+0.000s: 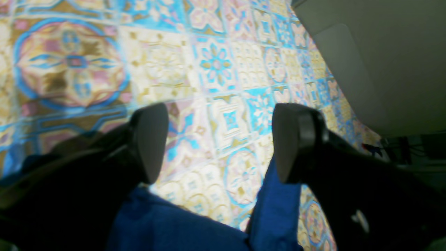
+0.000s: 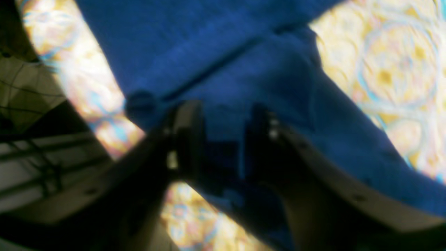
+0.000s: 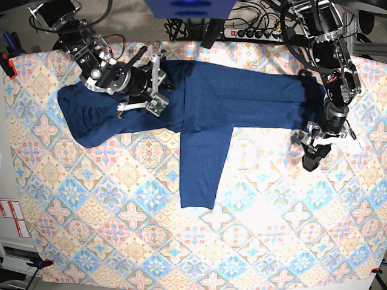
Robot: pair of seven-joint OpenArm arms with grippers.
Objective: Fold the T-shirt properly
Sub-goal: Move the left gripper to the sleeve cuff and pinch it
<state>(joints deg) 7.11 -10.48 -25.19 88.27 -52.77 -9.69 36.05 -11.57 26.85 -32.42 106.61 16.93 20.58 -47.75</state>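
Note:
The dark navy T-shirt (image 3: pixel 242 90) lies spread across the far half of the patterned tablecloth (image 3: pixel 121 205), with one long sleeve (image 3: pixel 199 169) running toward the near edge. My right gripper (image 3: pixel 164 77) hovers well above the shirt's left part. Up close its jaws (image 2: pixel 223 132) stand apart, with blurred blue cloth (image 2: pixel 226 52) under and between them. My left gripper (image 3: pixel 311 158) hovers just off the shirt's right end. It is wide open (image 1: pixel 219 143) over bare tablecloth and holds nothing. Blue fabric (image 1: pixel 174 223) shows below its fingers.
A power strip with cables (image 3: pixel 254 33) lies past the table's far edge. A red clamp (image 3: pixel 6 60) sits at the far left edge. A pale panel (image 1: pixel 383 69) borders the table beside the left gripper.

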